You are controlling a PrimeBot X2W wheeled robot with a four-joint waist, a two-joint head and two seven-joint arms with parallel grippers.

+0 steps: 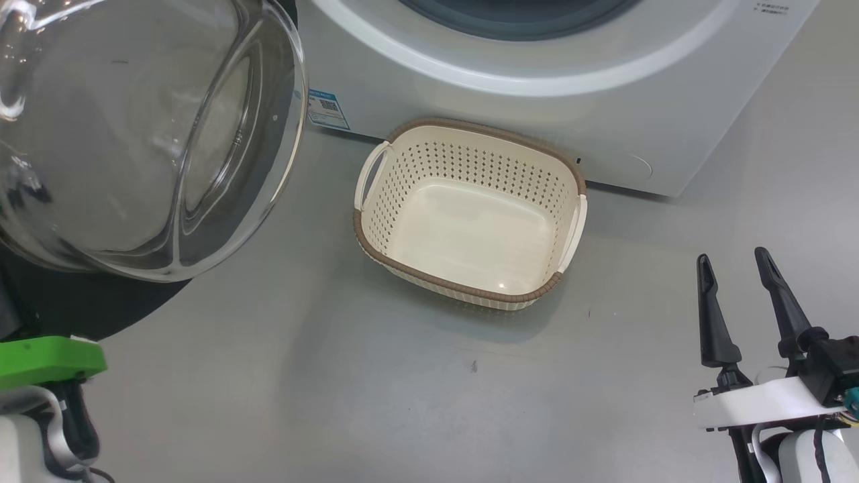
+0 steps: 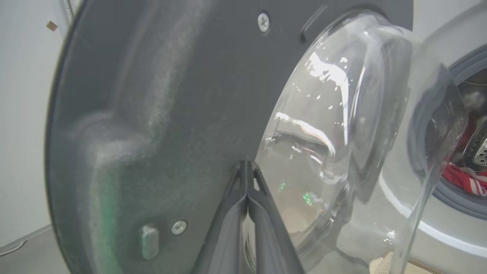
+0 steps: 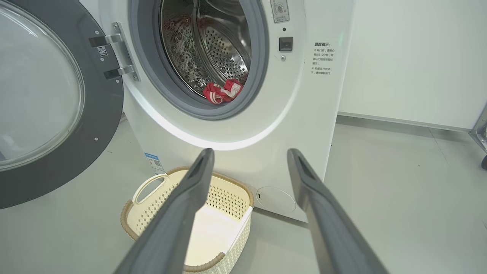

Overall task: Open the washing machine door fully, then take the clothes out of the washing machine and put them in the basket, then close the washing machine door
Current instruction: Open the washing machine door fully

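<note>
The washing machine door (image 3: 102, 125) stands swung open to the left, its clear glass bowl (image 1: 134, 134) bulging toward me. My left gripper (image 2: 246, 163) is shut with nothing between its fingers, the tips right at the door's (image 2: 171, 95) grey inner face beside the glass. Red clothes (image 3: 222, 92) with white stripes lie at the front of the steel drum in the washing machine (image 3: 289, 114), also glimpsed as clothes (image 2: 464, 179) past the glass. The cream basket (image 1: 470, 164) sits on the floor before the machine with nothing in it. My right gripper (image 1: 735, 265) hangs open, right of the basket (image 3: 228, 198).
Grey floor (image 1: 335, 376) spreads in front of the basket and to the machine's right. A white wall (image 3: 411, 57) stands behind, right of the machine. My left arm's green part (image 1: 47, 359) shows under the door's rim.
</note>
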